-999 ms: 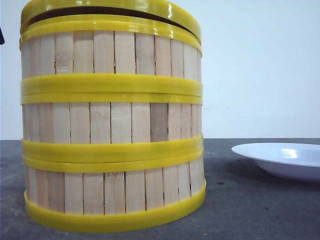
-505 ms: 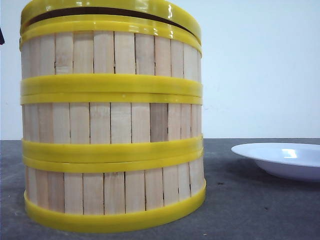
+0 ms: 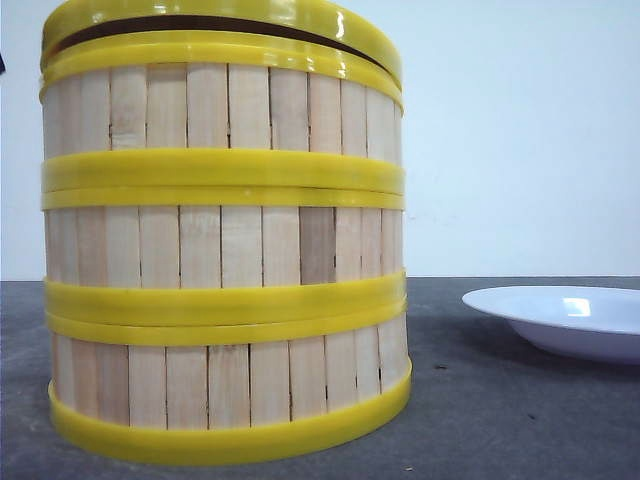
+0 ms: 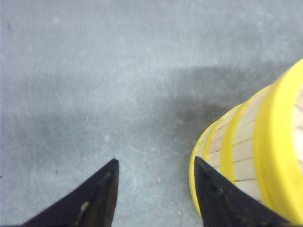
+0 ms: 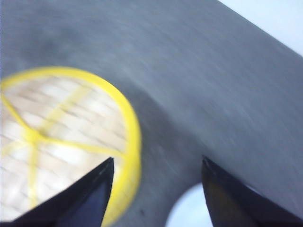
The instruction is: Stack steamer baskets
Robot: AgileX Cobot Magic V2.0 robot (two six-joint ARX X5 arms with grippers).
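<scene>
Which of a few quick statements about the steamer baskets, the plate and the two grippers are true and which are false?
1. The steamer baskets stand three high in one stack. True.
2. The white plate sits on top of the stack. False: it rests on the table, to the right of the stack.
3. The left gripper is shut on a basket. False: its fingers are apart with nothing between them.
4. The right gripper is open and empty. True.
5. In the front view, a dark gap shows under the topmost yellow rim. True.
</scene>
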